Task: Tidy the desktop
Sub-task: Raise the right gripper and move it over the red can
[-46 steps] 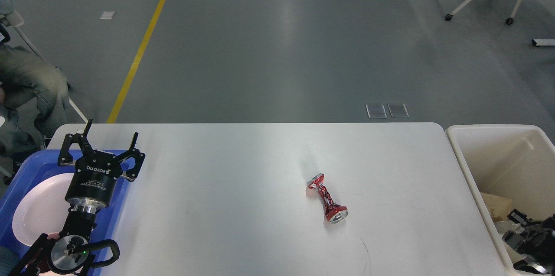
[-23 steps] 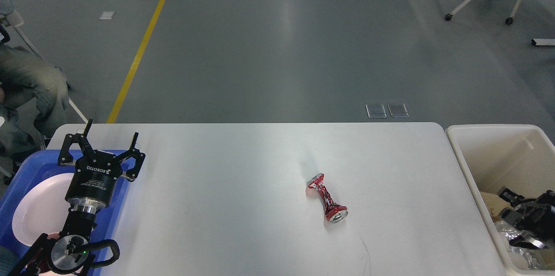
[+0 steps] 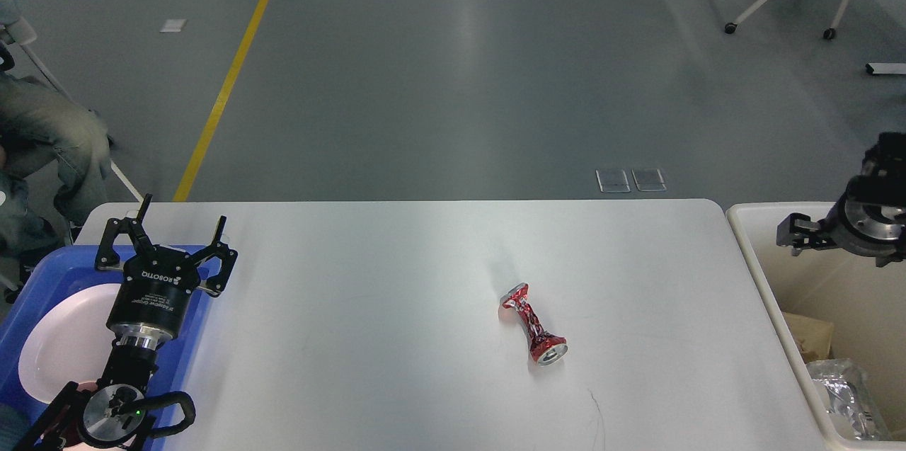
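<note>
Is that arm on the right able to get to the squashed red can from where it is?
Probably yes. The right tool hangs above the cream bin, and only bare white desktop lies between it and the crushed red can. Whether the arm stretches that far cannot be judged.

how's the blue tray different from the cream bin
The blue tray sits at the desktop's left edge and looks shallow; the cream bin stands off the right edge with tall walls. The blue tray holds a white plate; the cream bin holds a brown scrap and crinkled clear plastic. Both are open-topped containers flanking the desktop.
</note>
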Tool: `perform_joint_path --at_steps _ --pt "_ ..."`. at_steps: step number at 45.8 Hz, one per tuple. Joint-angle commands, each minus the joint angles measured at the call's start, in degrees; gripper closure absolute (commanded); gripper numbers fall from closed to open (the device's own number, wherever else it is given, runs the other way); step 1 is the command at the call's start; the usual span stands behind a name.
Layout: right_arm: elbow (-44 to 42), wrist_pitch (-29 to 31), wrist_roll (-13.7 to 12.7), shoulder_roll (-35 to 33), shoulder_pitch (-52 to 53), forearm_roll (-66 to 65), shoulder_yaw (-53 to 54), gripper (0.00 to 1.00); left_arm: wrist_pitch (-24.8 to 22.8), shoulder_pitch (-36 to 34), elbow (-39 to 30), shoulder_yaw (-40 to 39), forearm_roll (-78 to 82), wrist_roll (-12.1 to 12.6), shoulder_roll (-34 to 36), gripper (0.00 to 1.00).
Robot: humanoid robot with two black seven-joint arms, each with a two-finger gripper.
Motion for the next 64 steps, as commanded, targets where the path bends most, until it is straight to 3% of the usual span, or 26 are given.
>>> perform_joint_path --at_steps 1,11,27,48,64 --pt "4.35 9.55 -0.02 3.85 11.02 0.12 -0.09 0.0 0.08 0.0 0.0 0.0 0.0 0.0 0.0 0.04" --pt "17.89 18.78 -0.11 7.37 32.03 8.46 0.61 0.0 -0.01 0.0 0.0 0.0 0.0 0.0 0.0 0.04" --pt "33.63 18.61 -0.2 12.2 48.39 16.47 3.51 0.0 -0.01 0.0 0.0 0.0 0.0 -0.09 0.0 0.04" --pt "33.02 18.09 -0.02 11.68 45.85 16.65 5.09 0.0 0.08 0.0 0.0 0.0 0.0 0.0 0.0 0.04" --pt "23.97 8.86 -0.11 13.69 24.07 5.32 21.16 0.0 -0.01 0.0 0.0 0.0 0.0 0.0 0.0 0.04"
